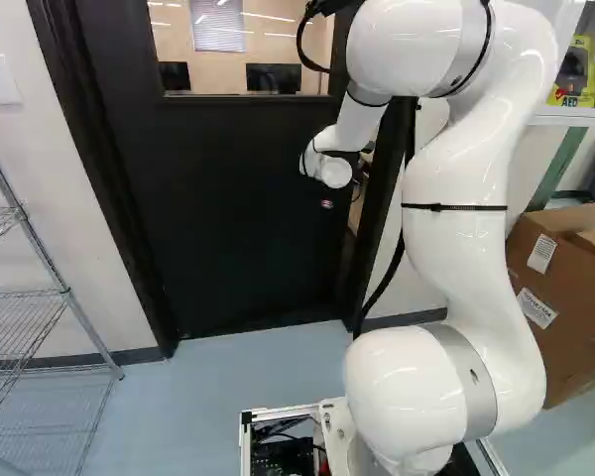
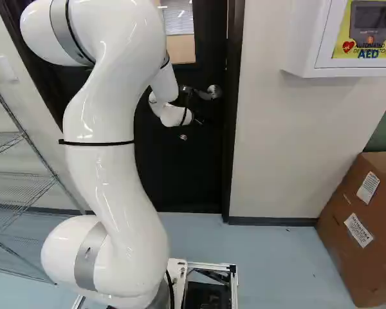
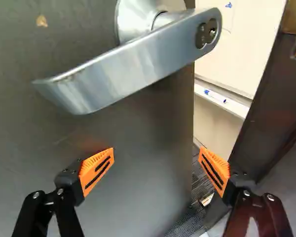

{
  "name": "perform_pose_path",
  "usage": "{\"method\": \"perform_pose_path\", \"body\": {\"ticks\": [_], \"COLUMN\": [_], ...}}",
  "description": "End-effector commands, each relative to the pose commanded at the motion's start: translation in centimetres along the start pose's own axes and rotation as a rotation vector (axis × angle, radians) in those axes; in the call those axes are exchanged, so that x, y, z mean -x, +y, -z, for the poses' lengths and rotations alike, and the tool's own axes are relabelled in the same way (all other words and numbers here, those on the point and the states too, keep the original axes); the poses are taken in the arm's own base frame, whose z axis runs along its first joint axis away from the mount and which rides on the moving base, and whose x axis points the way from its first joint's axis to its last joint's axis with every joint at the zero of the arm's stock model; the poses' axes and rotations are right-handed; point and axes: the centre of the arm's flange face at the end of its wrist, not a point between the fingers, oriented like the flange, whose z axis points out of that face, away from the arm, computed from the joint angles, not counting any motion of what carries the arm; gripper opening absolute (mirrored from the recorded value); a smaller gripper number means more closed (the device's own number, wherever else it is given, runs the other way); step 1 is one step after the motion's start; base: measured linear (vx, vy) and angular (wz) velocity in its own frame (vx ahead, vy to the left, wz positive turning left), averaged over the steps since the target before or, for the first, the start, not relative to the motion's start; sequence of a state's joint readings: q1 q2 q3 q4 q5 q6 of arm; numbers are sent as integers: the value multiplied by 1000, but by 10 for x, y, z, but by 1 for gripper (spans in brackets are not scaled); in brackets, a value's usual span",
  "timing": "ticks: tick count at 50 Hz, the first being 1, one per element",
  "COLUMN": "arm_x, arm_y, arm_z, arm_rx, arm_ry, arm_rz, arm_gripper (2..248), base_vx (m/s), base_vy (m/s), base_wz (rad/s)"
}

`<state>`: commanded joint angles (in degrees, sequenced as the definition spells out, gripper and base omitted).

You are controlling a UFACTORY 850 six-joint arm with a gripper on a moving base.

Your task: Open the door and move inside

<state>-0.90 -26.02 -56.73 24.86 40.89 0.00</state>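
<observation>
Near the door handle [image 3: 133, 61], the pincer [image 2: 201, 114] is holding nothing, its fingers standing wide apart. The black door [image 1: 248, 198] is standing a bit open. To its right, a white case [image 2: 303, 45] is holding a yellow-and-grey kit [image 2: 370, 32]; a brown box [image 2: 350, 244] is sitting lower.

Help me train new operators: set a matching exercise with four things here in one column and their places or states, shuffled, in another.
Column one
1. Tall black door
2. Silver metal lever handle
3. Black, orange-padded gripper
4. Brown cardboard box

Column two
A. On the blue-grey floor, at the right of the right base view
B. Ajar
C. Open, gripping nothing
D. Mounted on a door's face

Right pairs: 1-B, 2-D, 3-C, 4-A
</observation>
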Motion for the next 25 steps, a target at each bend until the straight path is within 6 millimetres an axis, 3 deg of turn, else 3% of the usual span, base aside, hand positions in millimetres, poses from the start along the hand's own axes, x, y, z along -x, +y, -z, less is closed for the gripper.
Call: {"method": "perform_pose_path", "body": {"ticks": [25], "arm_x": [14], "arm_y": [-54], "arm_z": [-12], "arm_rx": [-214], "arm_ry": [-50], "arm_rz": [209], "arm_gripper": [247], "base_vx": [0], "base_vy": [0], "base_wz": [0]}}
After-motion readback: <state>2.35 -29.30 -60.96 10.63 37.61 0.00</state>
